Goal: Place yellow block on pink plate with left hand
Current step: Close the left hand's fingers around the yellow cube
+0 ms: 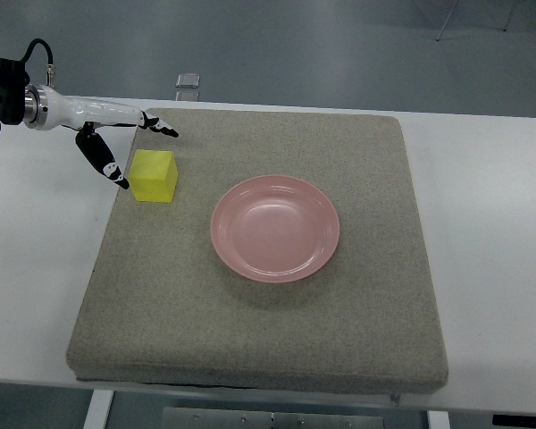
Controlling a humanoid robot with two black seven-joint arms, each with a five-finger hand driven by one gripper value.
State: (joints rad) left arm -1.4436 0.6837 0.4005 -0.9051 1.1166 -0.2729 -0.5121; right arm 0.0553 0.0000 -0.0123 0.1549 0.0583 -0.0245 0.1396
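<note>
Yellow block [154, 175] on mat, just right of left hand [116, 134]; fingers spread, empty.

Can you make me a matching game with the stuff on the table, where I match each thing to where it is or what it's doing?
Things:
1. yellow block
2. pink plate
3. left hand
4. grey mat

Descriptions:
A. lies under both the block and the plate
B. open, fingers spread beside the block, holding nothing
C. sits empty near the middle of the mat
D. rests near the mat's far left corner, not on the plate

Right pairs: 1-D, 2-C, 3-B, 4-A
</note>
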